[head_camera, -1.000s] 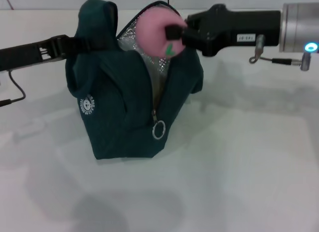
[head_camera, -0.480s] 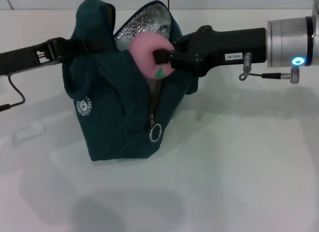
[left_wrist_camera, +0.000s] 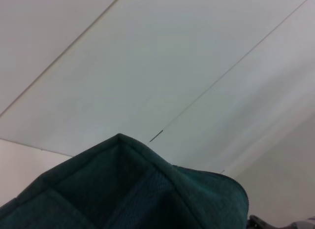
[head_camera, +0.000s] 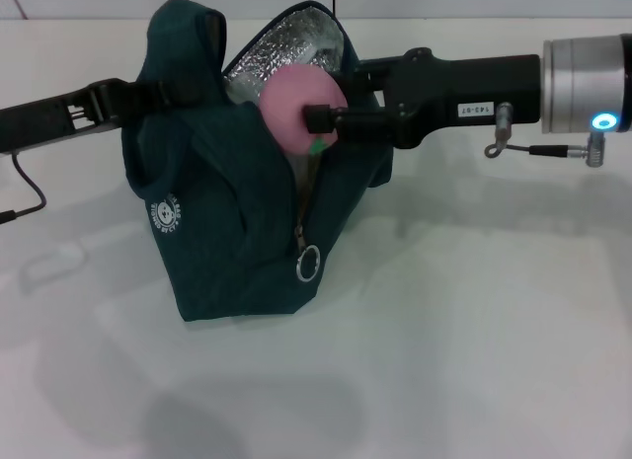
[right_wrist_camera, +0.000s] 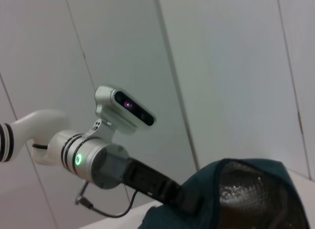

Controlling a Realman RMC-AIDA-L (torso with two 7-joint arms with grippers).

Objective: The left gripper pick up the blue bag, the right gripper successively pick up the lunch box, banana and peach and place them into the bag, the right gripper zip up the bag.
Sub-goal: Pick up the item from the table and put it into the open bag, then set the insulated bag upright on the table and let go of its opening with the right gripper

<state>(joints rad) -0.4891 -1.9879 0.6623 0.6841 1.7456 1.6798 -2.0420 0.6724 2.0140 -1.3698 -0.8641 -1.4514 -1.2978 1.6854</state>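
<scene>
The blue bag (head_camera: 232, 217) stands on the white table, its top open and the silver foil lining (head_camera: 281, 46) showing. My left gripper (head_camera: 148, 92) comes in from the left and is shut on the bag's handle, holding the top up. My right gripper (head_camera: 314, 114) comes in from the right, opening to release the pink peach (head_camera: 281, 99), which sits in the bag's mouth, partly below the rim. The zipper's ring pull (head_camera: 308, 264) hangs on the front. The bag also shows in the left wrist view (left_wrist_camera: 123, 194) and the right wrist view (right_wrist_camera: 246, 189). The lunch box and banana are not in view.
The white table (head_camera: 474, 321) stretches in front of and to the right of the bag. A black cable (head_camera: 25, 188) lies at the far left. In the right wrist view my left arm (right_wrist_camera: 93, 162) with its green light reaches to the bag.
My right gripper has moved down and a little left with the peach, from above the bag's rim into its open mouth. The bag's opening is about as wide as before.
</scene>
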